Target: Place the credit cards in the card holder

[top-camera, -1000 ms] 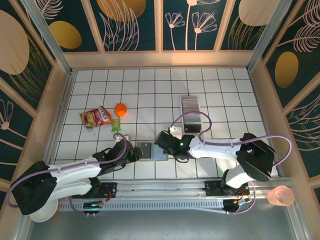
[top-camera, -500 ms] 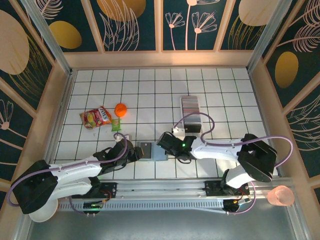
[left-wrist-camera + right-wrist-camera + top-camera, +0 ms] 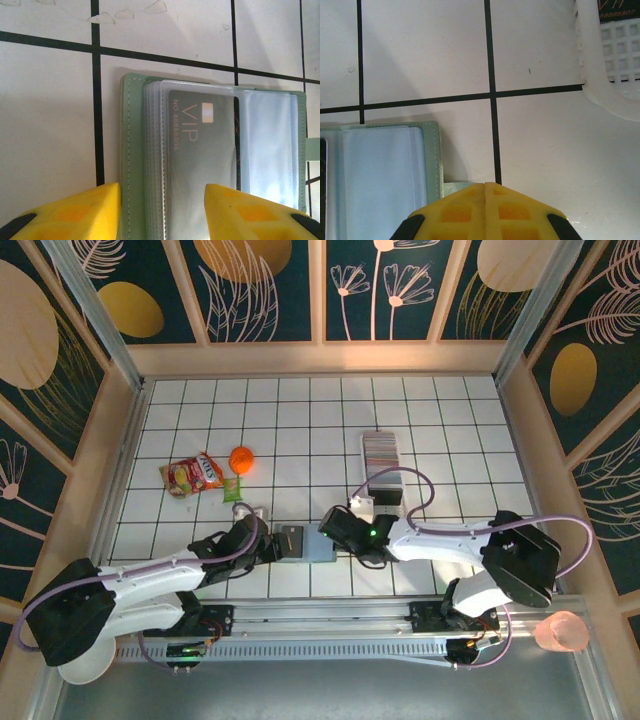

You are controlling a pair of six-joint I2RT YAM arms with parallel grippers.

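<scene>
Sage-green card holder (image 3: 131,150) lies open on the white tiled table (image 3: 50,125), a grey VIP card (image 3: 200,165) tucked in its clear sleeves. The left gripper (image 3: 162,210) stands spread astride its left half. The right gripper (image 3: 485,202), pressed together, sits just off its right edge. More credit cards (image 3: 382,449) stand in the white tray (image 3: 605,75) nearby.
</scene>
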